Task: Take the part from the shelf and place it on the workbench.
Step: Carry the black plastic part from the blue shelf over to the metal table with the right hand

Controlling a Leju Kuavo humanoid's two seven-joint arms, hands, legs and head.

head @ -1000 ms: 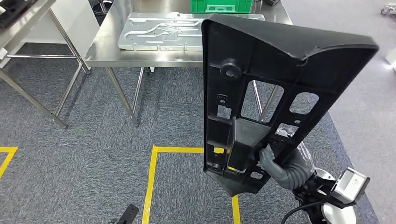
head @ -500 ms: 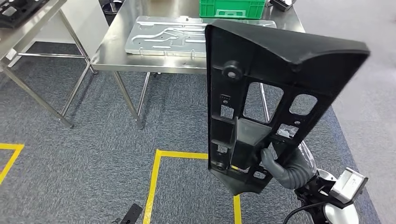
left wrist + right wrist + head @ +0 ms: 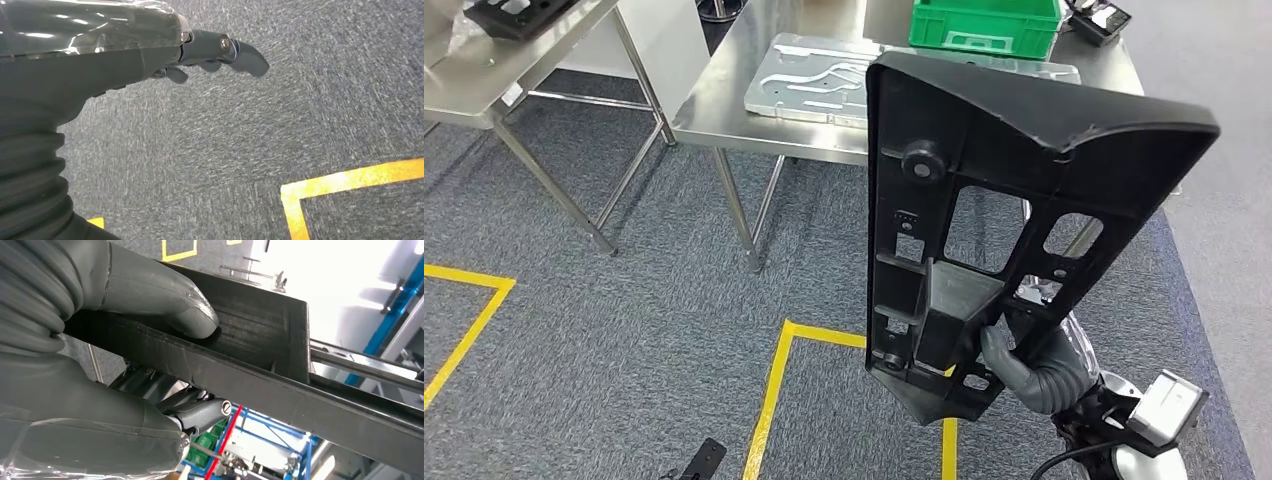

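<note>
Right hand (image 3: pixel 1024 365) comes up from the lower right, grey ribbed wrist cover bent, with its thick grey thumb (image 3: pixel 192 317) pressed flat on one face of the big black ribbed plastic panel (image 3: pixel 984 200) and darker fingers behind, holding it upright. Left hand (image 3: pixel 210 50) hangs down, fingers loosely curved, holding nothing.

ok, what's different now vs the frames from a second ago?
The whole head view has shifted: the steel workbench, the metal plate and the green crate sit further right and lower, so the camera turned; they didn't move. The right hand still grips the black part upright near its lower end. The left hand hangs over the carpet, holding nothing.
</note>
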